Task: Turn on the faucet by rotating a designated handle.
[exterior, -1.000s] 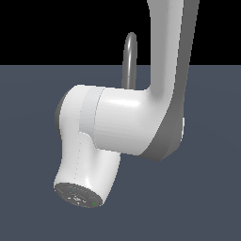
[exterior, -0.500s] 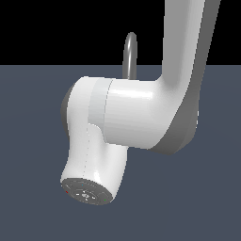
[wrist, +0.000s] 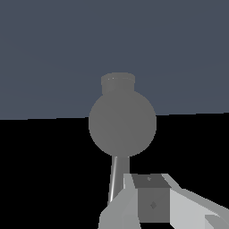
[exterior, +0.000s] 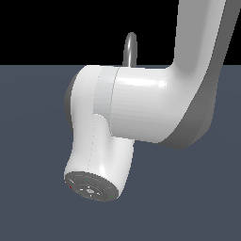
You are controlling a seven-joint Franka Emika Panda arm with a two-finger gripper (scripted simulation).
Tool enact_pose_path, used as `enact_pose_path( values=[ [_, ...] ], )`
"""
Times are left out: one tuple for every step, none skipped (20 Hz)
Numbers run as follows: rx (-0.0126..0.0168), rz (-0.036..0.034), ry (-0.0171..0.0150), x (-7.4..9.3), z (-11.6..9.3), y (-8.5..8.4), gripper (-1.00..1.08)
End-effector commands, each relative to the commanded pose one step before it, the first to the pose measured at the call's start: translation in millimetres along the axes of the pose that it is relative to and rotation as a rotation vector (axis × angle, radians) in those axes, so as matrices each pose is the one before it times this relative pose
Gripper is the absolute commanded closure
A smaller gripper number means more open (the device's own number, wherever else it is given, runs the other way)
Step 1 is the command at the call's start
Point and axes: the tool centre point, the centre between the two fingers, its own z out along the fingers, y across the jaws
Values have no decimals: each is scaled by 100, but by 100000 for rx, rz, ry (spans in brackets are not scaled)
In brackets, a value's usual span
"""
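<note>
Wrist view shows the faucet [wrist: 122, 123] just beyond the jaws; their opening cannot be told.

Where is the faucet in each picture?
Exterior view: only the top of the faucet's arched spout shows, poking up behind the big white arm.
Wrist view: the faucet sits mid-picture, round and grey.
Shared landmark: the dark grey floor.
</note>
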Motion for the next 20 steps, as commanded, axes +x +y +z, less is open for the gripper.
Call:
enact_pose_path(
  values=[
    [190,-247,-130,119,23,-780,108],
    [-133,-138,-193,29,25,-364,108],
    [-132,-138,-193,29,25,-363,108],
    [-136,-143,-199,26,24,-360,108],
    [-132,-138,-193,29,26,-363,108],
    [-134,-141,-196,27,25,-361,108],
    [-133,-141,-197,27,25,-361,108],
    [-133,-141,-197,27,26,-361,108],
    [-133,-141,-197,27,26,-361,108],
    [-132,-141,-197,27,26,-361,108],
    [-134,-144,-200,25,26,-360,108],
    [-131,-142,-198,27,28,-361,108],
    [-132,-144,-201,26,28,-361,108],
    [-131,-144,-202,26,29,-361,108],
    [-130,-144,-203,26,31,-362,108],
    [0,0,0,0,0,0,108],
    [9003,4344,-269,-343,-455,1745,108],
    [0,0,0,1,-1,0,108],
    [-416,-198,11,219,29,-161,108],
    [-432,-206,11,220,27,-152,108]
  ],
)
